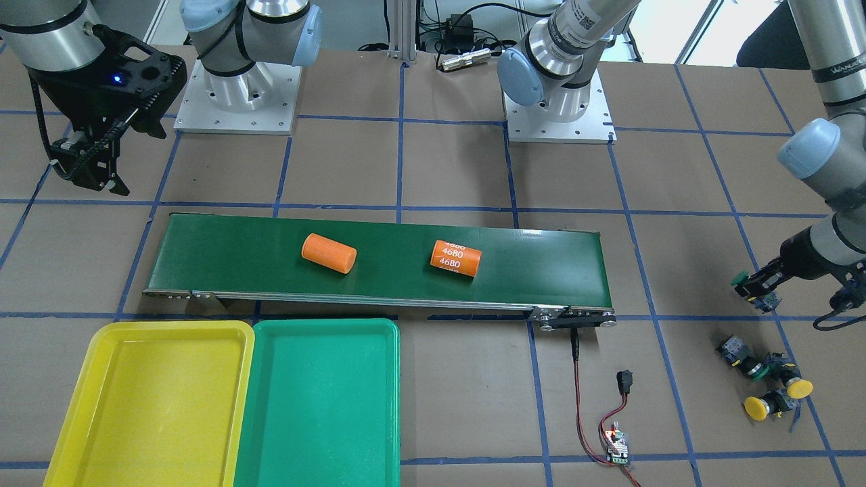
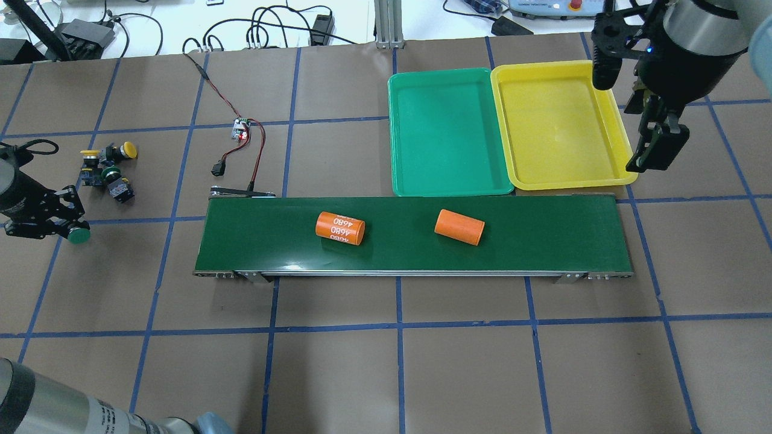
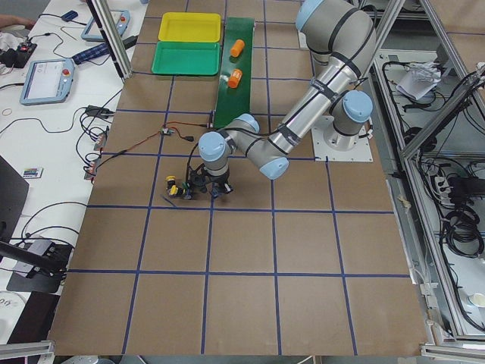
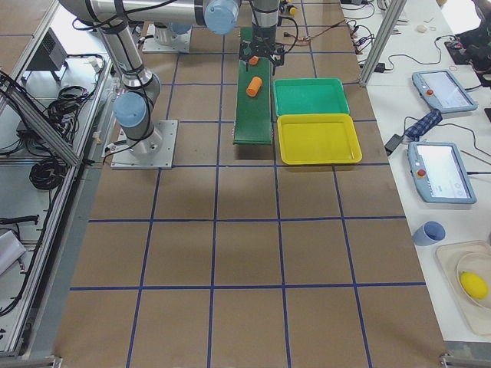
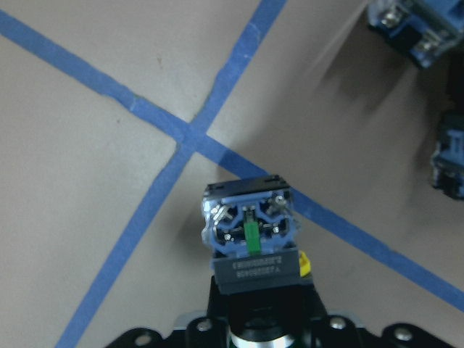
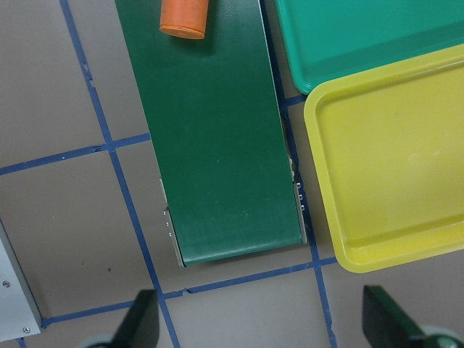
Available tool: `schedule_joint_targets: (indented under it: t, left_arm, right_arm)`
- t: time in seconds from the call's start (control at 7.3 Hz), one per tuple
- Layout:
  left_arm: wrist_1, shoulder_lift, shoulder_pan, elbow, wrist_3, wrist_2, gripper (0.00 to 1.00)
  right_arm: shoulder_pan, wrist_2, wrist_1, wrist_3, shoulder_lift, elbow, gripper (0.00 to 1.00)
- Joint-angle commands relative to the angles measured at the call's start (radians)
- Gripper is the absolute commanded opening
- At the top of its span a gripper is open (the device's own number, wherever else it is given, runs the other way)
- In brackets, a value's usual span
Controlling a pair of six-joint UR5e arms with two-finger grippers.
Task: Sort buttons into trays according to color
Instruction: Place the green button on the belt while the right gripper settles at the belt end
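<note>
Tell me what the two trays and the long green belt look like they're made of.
The yellow tray and green tray: likely moulded plastic, smooth and slightly glossy, going by rounded corners, raised rims and soft reflections. The belt: probably rubber or PVC sheet, matte dark green with faint sheen; exact material unclear.

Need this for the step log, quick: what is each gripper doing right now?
Left gripper: shut on a green button.
Right gripper: open, holding nothing.
</note>
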Motion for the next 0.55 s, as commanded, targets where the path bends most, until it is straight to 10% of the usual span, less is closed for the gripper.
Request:
schedule_joint_targets:
  t: [0.0,0.41]
  left_arm:
    - [-0.137,0.106,-0.108,-0.013,-0.274,-0.034,0.01]
    - [-0.136,0.206,-0.367,-0.11,-0.774,-0.048,0.0]
  right_arm:
    - [0.009,0.008,0.003,0.0,-0.001,0.007,1.0]
    - [0.026,-0.006,-0.001,-0.009,0.086,0.054,1.0]
